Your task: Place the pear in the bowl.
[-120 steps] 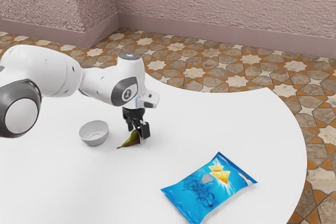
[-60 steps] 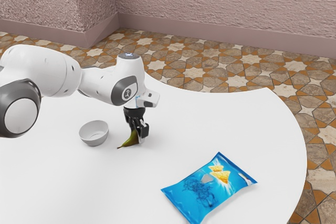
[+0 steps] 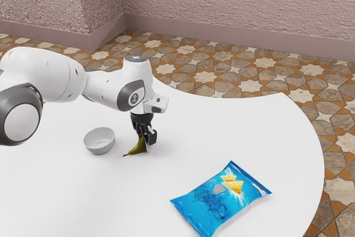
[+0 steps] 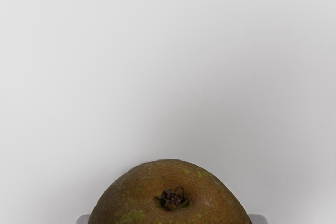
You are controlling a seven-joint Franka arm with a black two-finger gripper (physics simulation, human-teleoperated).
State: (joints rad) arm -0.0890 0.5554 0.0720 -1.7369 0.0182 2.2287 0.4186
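Pear (image 3: 138, 146) slightly higher, in tool (image 3: 145, 142)

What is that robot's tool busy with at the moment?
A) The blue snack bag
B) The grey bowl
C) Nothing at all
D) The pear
D: the pear is between the fingers of the tool, one on each side of it, while the grey bowl and the blue snack bag lie apart from them on the table.
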